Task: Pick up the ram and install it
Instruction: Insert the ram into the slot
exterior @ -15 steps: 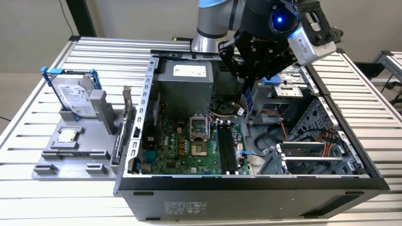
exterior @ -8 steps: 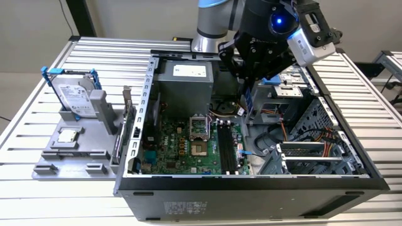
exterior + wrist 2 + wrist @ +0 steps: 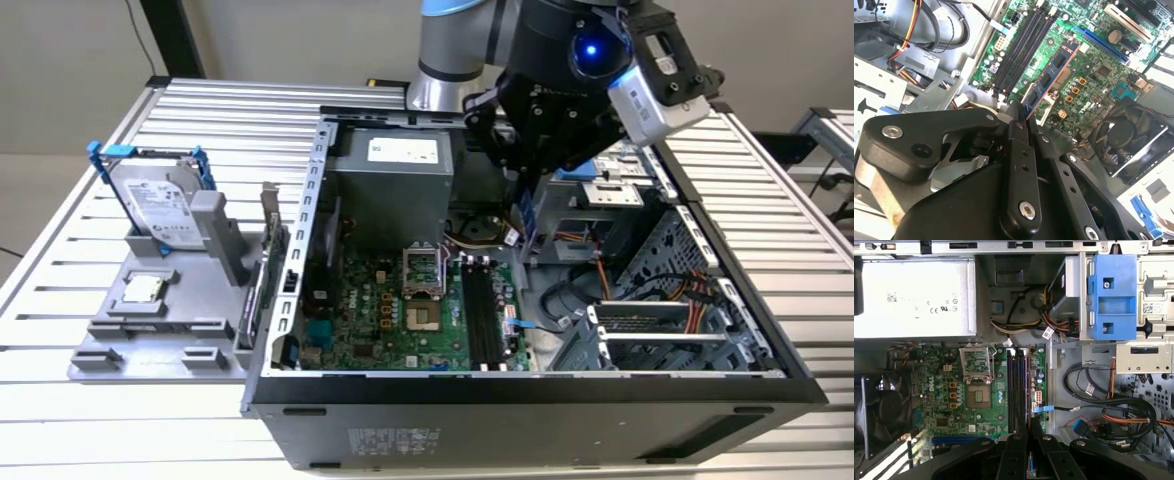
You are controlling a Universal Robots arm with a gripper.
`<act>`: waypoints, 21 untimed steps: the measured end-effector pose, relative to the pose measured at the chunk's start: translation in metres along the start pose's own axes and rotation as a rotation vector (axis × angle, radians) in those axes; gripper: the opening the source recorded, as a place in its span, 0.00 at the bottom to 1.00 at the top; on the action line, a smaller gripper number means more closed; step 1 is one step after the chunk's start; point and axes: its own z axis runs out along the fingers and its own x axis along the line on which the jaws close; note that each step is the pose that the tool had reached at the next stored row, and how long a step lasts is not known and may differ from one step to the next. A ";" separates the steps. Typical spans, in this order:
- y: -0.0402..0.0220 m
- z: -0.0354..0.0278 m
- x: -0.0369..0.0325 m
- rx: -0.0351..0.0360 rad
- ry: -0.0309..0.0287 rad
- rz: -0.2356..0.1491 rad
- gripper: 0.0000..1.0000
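Note:
My gripper [image 3: 526,192] hangs over the open computer case, shut on the ram [image 3: 531,222]. In the second wrist view the ram [image 3: 1054,70] is a thin blue board with dark chips, sticking out from between the black fingers [image 3: 1016,135]. It is held in the air above the motherboard [image 3: 387,320], a little above and beside the black memory slots [image 3: 486,315]. In the first wrist view the ram [image 3: 1029,390] shows edge-on as a thin line running along the memory slots [image 3: 1014,390], with the gripper [image 3: 1029,435] behind it.
A silver hard drive with blue brackets [image 3: 160,205] and a small square chip [image 3: 143,290] sit on a grey fixture at the exterior view's left. Inside the case are the power supply [image 3: 387,185], CPU socket [image 3: 976,380], fan [image 3: 1126,135], cables [image 3: 1119,405] and blue drive bracket [image 3: 1111,295].

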 end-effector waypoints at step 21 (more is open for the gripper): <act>0.0000 0.0048 0.0001 0.0026 -0.0002 0.000 0.00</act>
